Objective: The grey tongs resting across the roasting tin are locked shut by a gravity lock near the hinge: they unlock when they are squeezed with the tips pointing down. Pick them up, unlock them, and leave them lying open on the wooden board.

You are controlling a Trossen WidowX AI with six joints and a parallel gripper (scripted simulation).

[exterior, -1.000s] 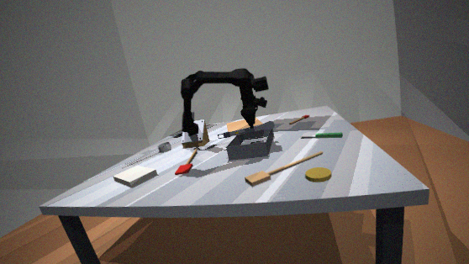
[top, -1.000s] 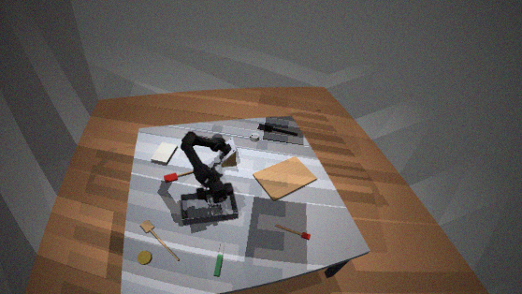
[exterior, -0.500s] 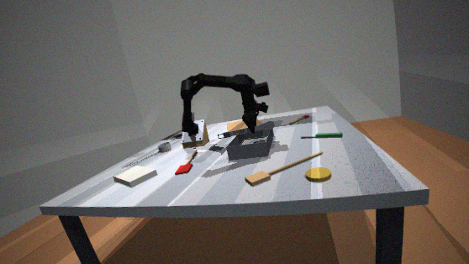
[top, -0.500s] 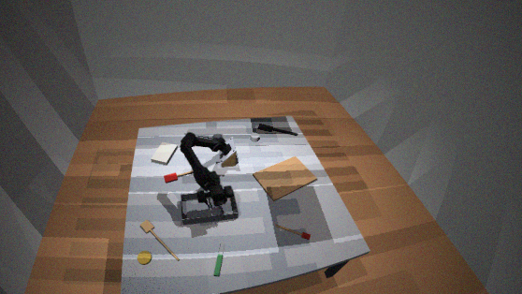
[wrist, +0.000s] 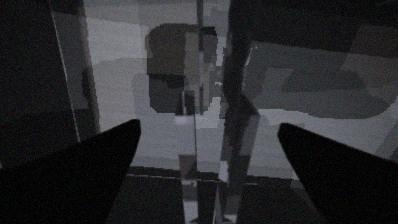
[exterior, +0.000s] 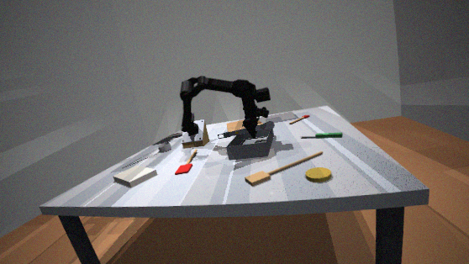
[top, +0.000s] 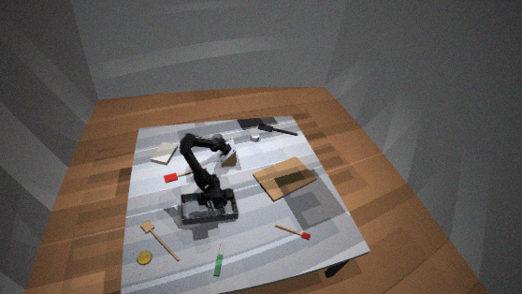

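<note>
The dark roasting tin (top: 210, 218) (exterior: 249, 151) stands on the table under the arm. The grey tongs (exterior: 229, 134) (wrist: 188, 167) lie across it, one end sticking out past the tin's rim in the exterior view. My gripper (top: 216, 206) (exterior: 253, 135) (wrist: 210, 127) points down at the tin and is open and empty. In the wrist view the tongs' long arms run between my spread fingertips, with space at both sides. The tongs' hinge and lock are not clear. The wooden board (top: 281, 187) (exterior: 235, 126) lies flat, right of the tin in the top view.
A red-headed spatula (top: 170, 177) (exterior: 183, 169) and a pale block (top: 164, 153) (exterior: 134, 176) lie on the arm's right. A wooden spatula (top: 164, 244) (exterior: 257, 177), yellow disc (top: 144, 257) (exterior: 318, 174), green-handled tool (top: 218, 266) (exterior: 329, 135) and red-tipped stick (top: 306, 236) (exterior: 306, 116) lie in front of the tin.
</note>
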